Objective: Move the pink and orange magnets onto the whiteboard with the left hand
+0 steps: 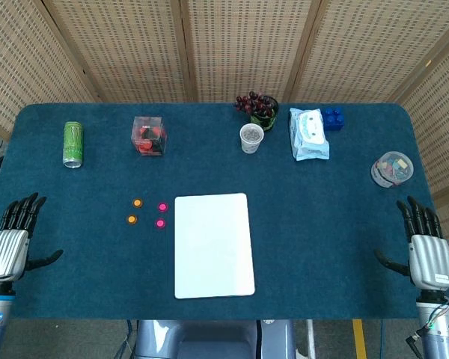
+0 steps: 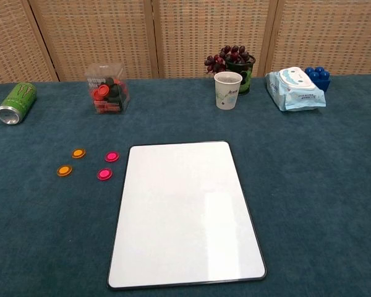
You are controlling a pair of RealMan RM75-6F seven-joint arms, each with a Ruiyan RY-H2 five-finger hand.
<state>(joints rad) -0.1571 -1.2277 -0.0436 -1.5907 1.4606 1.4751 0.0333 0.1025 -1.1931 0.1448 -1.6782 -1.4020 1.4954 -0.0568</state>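
Observation:
Two orange magnets [image 1: 137, 203] [image 1: 132, 219] and two pink magnets [image 1: 162, 207] [image 1: 160, 223] lie on the blue cloth just left of the whiteboard [image 1: 213, 244]. The chest view shows the same orange magnets [image 2: 78, 153] [image 2: 64, 170], pink magnets [image 2: 112, 156] [image 2: 104, 174] and whiteboard [image 2: 185, 210]. My left hand [image 1: 11, 239] hovers above the table's front left corner, fingers spread, holding nothing, well left of the magnets. My right hand [image 1: 425, 248] hovers above the front right corner, fingers apart and empty. Neither hand shows in the chest view.
Along the back stand a green can [image 1: 73, 143], a clear box of magnets [image 1: 149, 135], a paper cup [image 1: 251, 137], grapes in a pot [image 1: 259, 109], a wipes pack [image 1: 308, 134], blue bricks [image 1: 332, 118] and a round container [image 1: 392, 168].

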